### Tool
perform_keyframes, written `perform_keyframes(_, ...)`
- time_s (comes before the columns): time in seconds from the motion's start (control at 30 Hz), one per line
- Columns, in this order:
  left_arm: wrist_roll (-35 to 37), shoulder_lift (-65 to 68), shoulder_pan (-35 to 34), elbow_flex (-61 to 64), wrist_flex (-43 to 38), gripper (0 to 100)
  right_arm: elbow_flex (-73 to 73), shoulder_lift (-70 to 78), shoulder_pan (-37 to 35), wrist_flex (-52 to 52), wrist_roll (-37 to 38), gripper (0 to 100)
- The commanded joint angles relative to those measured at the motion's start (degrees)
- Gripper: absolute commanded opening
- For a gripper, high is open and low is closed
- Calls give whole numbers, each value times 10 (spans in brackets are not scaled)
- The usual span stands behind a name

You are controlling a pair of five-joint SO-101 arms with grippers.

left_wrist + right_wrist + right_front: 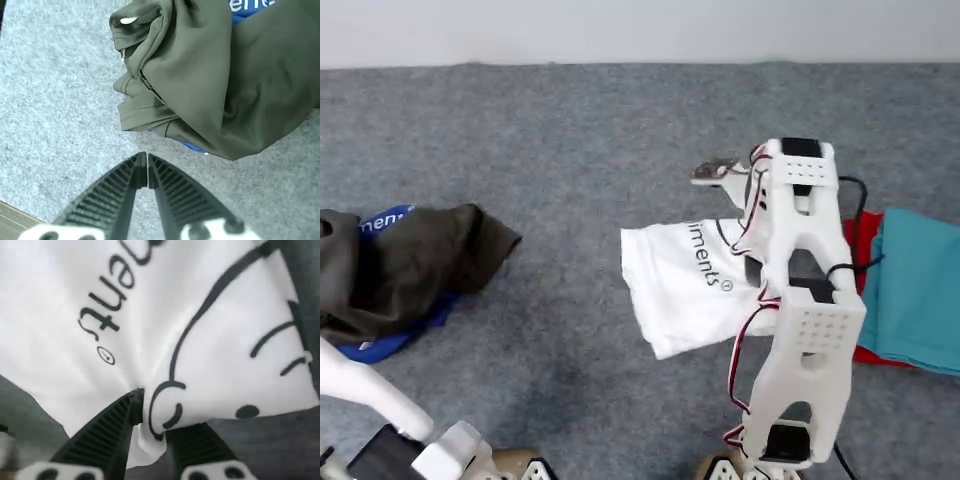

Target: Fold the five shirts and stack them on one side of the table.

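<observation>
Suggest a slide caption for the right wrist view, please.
Right end effector pinching a bunched fold of the white shirt over the grey table.

Soft, even light is falling from overhead across the grey table [570,140], leaving no hard glare on it. The olive shirt [420,255] is throwing only a thin, diffuse shadow along its edge, and the right arm [805,330] is slightly dimming the white shirt [685,285] beneath it. In the left wrist view, deep folds in the olive cloth are sinking into shade. In the right wrist view the white fabric is glowing brightly, making the table beside it look dark
</observation>
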Motion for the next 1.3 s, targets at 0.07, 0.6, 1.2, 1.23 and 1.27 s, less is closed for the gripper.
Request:
perform_keyframes(0.07, 2, -17, 13, -2, -9, 15, -69, -34, -25, -108, 197, 10)
perform_keyframes(0.6, 2, -16, 34, -2, -9, 15, -164, -50, -54, -175, -105, 237)
perform_keyframes(1.2, 2, -16, 34, -2, -8, 15, -136, -71, -218, 49, -498, 33)
perform_keyframes(1.23, 2, -16, 34, -2, -8, 15, -127, -63, -235, 44, -514, 17)
perform_keyframes(1.27, 2, -16, 34, -2, -8, 15, -123, -52, -251, 34, -528, 6)
